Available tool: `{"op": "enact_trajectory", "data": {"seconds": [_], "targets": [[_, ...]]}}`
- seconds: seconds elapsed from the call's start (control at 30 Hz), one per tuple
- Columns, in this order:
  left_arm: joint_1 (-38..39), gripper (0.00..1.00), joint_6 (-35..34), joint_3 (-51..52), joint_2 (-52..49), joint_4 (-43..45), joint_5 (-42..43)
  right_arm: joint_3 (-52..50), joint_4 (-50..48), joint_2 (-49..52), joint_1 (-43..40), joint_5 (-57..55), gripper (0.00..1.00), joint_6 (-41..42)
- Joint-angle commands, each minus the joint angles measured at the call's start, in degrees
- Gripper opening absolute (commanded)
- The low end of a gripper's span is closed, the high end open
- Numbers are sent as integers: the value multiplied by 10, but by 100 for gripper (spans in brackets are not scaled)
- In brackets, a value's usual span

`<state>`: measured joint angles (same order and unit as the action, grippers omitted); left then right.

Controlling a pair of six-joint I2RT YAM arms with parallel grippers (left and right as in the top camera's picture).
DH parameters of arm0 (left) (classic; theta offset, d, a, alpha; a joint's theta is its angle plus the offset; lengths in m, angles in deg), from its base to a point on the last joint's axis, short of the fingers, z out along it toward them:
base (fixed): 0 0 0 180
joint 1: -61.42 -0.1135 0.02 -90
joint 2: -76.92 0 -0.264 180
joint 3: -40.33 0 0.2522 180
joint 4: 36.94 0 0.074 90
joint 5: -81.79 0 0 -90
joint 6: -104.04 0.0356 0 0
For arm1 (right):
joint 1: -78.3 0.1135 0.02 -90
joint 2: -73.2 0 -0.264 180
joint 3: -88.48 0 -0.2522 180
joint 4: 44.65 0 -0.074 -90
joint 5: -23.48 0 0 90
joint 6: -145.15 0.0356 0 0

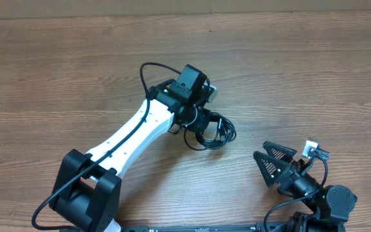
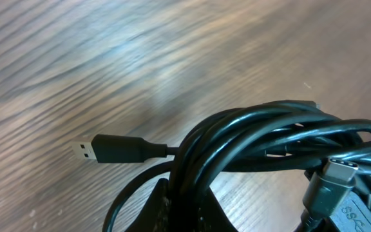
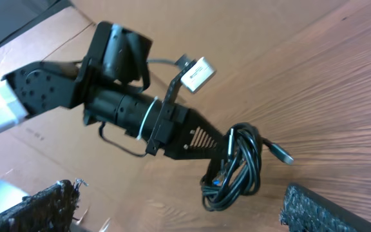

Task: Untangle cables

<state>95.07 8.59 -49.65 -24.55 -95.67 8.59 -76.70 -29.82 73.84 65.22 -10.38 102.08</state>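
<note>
The left end effector (image 3: 228, 147) has its fingers pressed together on one side of a bundle of thin glossy black rubber-sheathed cables (image 3: 237, 175), pinching several strands at once. The bundle sits near the middle of the brown wood-grain bench (image 1: 76, 64), just beyond the left wrist. I cannot tell whether it rests on the wood or hangs just clear of it.

Seen from above, the coil is a loose oval with its long axis running away from the fingers toward the robot's right. One black USB plug with a silver metal tip (image 2: 105, 149) sticks out of the coil, tip pointing away from it. A grey moulded connector (image 2: 330, 188) lies buried among the loops.

The cords look light, limp and a little slick, so loops will likely sag and slide. A plug body or the strand just behind it seems the surest hold.

The right end effector (image 1: 270, 161) is spread wide, empty, well apart from the bundle.
</note>
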Motion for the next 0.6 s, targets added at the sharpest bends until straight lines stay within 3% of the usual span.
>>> {"op": "enact_trajectory", "data": {"seconds": [0.0,0.23,0.4,0.57], "targets": [[0,4,128,-9,11,2,107,18,-3,3,-1,26,99,8],[0,4,208,-9,11,3,208,25,5,109,-1,26,100,-12],[0,4,210,-9,11,13,166,56,0,254,1,47,100,-71],[0,4,236,-9,11,20,143,72,-196,350,1,168,100,-65]]}}
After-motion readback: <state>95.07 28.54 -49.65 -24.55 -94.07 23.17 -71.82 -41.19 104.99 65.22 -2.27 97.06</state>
